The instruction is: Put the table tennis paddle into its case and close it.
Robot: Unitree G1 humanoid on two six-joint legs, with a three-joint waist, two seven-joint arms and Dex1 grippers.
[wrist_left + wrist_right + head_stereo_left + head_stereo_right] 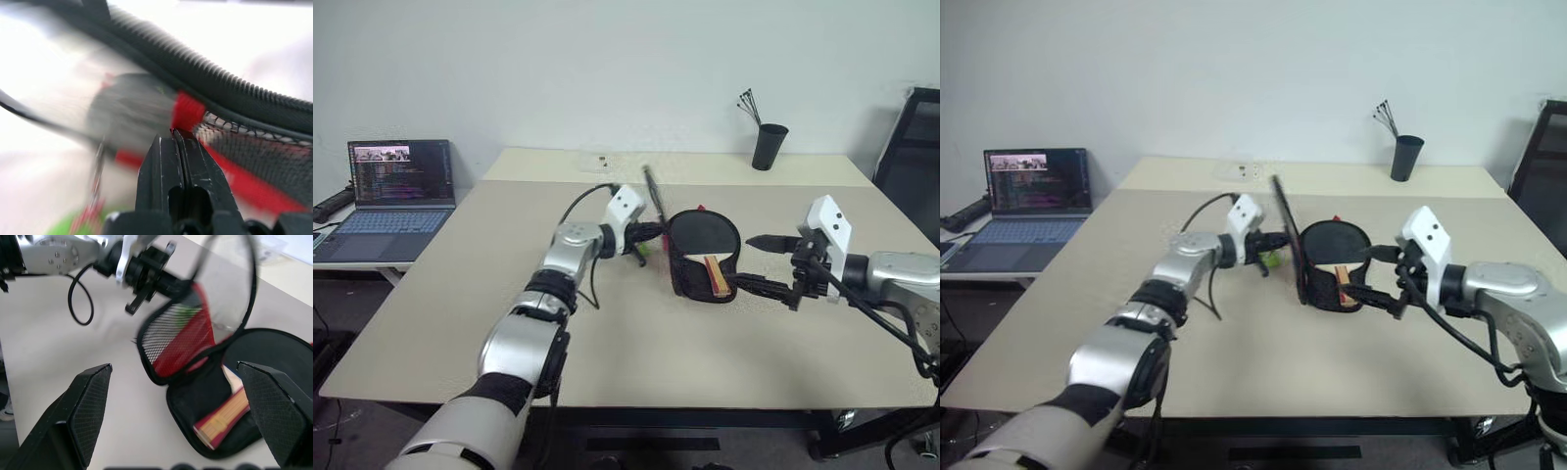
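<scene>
The left gripper (651, 238) is pinching the case (690, 279) flap upright at its nine o'clock edge. The paddle (705, 240) is lying inside. The right gripper (759, 264), fingers spread, is hovering at three o'clock.

Plain white wall (607, 59) behind, large beige table (460, 294), black pen cup (769, 146) near its far edge, open laptop (399, 186) on a side desk, black chair (913, 157) at right

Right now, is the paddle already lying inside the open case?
Yes, the paddle lies in the open case, its wood handle showing, while the lid stands raised.
</scene>
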